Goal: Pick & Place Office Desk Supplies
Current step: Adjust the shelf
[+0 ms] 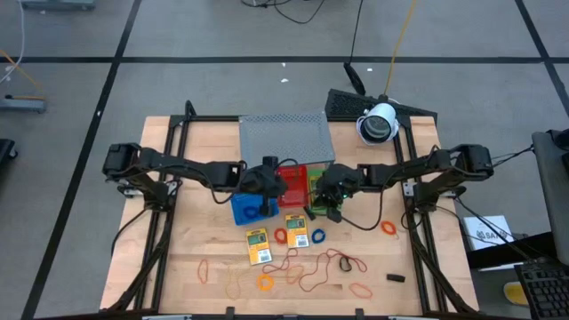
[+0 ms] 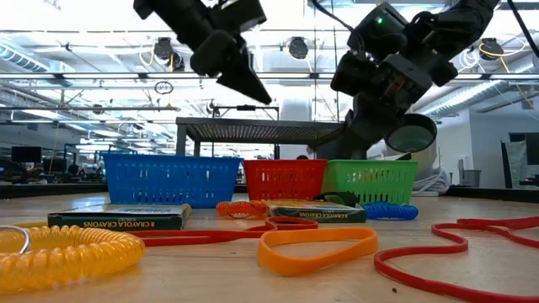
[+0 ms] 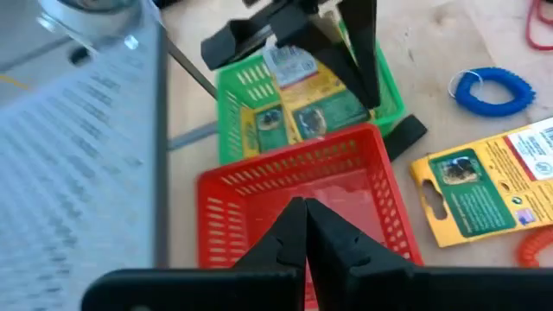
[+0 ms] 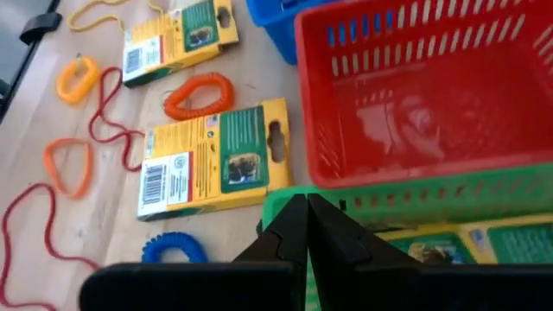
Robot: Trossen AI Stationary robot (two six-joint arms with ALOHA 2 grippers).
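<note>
Lying just beside the red plastic tray (image 4: 415, 95), two yellow-and-green rectangular crayon packets (image 4: 216, 160) run lengthwise away from it; both claws pinched closed, empty.

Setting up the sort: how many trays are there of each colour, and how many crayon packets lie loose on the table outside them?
Blue tray: 1
Red tray: 1
Green tray: 1
Loose packets: 2
Total: 5

Three slotted plastic trays stand in blue (image 1: 242, 207), red (image 4: 415, 86) and green (image 3: 259, 86). The flat cardboard crayon packets (image 4: 216, 155) are yellow with green panels and white barcode labels. Thin rubber bands (image 1: 333, 260) are red, and coiled rings orange (image 4: 199, 95) and blue (image 3: 492, 89).
</note>
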